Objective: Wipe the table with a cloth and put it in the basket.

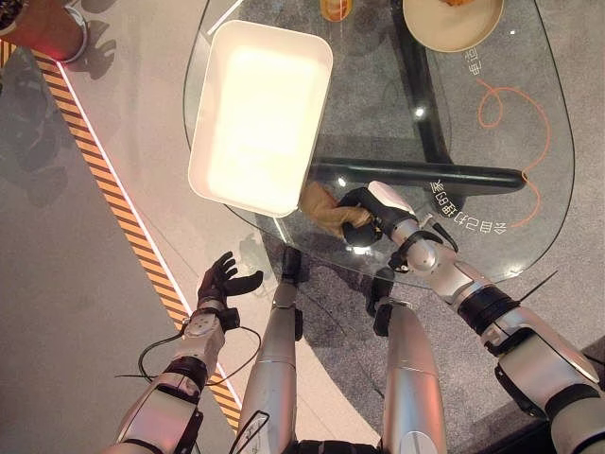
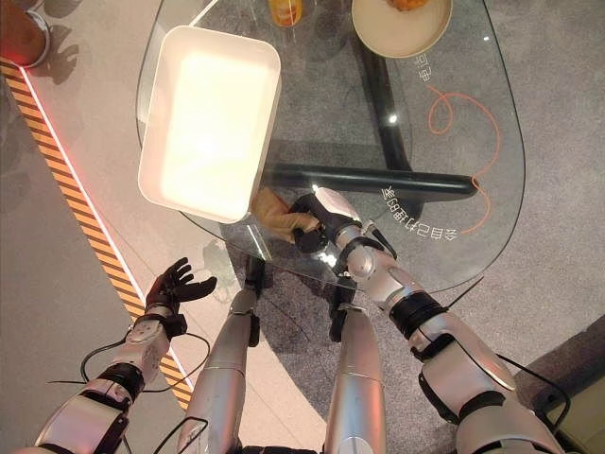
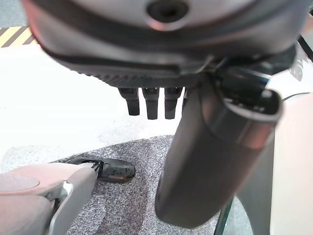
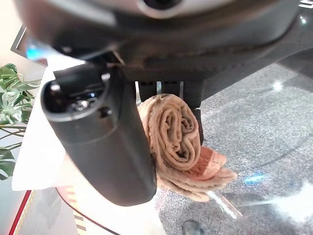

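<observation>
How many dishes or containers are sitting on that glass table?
3: a white basket at the table's left edge beside the right hand gripping the cloth, a beige plate at the far side, an orange canister between them.

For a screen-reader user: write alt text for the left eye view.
The robot's right hand grips a tan cloth at the near edge of a glass table, beside a white basket. The left hand hangs open over the floor, off the table.
</observation>
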